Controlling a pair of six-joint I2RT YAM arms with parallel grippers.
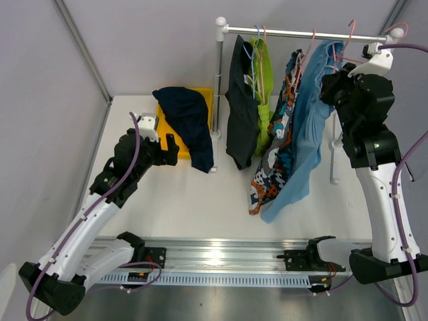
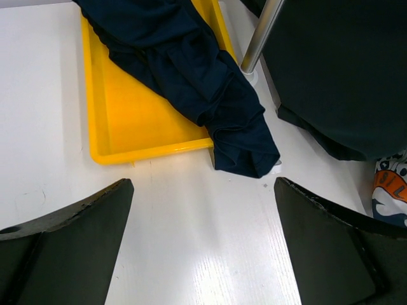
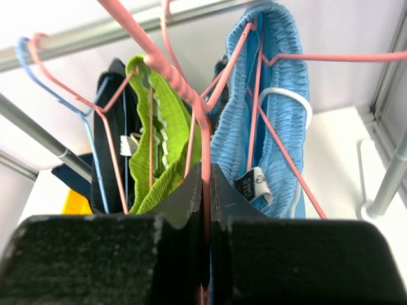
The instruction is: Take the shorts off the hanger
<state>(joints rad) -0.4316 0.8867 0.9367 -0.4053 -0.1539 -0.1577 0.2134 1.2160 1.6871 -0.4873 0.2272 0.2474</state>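
Four pairs of shorts hang on wire hangers from the rail (image 1: 301,33): charcoal-black (image 1: 241,100), lime green (image 1: 264,73), patterned (image 1: 277,147) and light blue (image 1: 307,120). The navy shorts (image 1: 187,124) lie over the yellow tray (image 1: 164,130). My right gripper (image 3: 205,166) is up by the rail's right end. It is shut on a pink hanger wire (image 3: 191,108) at the right side of the light blue shorts (image 3: 235,127). My left gripper (image 2: 203,184) is open over bare table just in front of the navy shorts (image 2: 191,76), with nothing between its fingers.
The rack's left pole (image 2: 261,38) stands by the tray's right corner (image 2: 127,121); the right pole (image 3: 388,178) is beside my right arm. A blue hanger (image 3: 89,121) carries the charcoal-black shorts (image 3: 108,140). Grey walls close in the table on the left and at the back.
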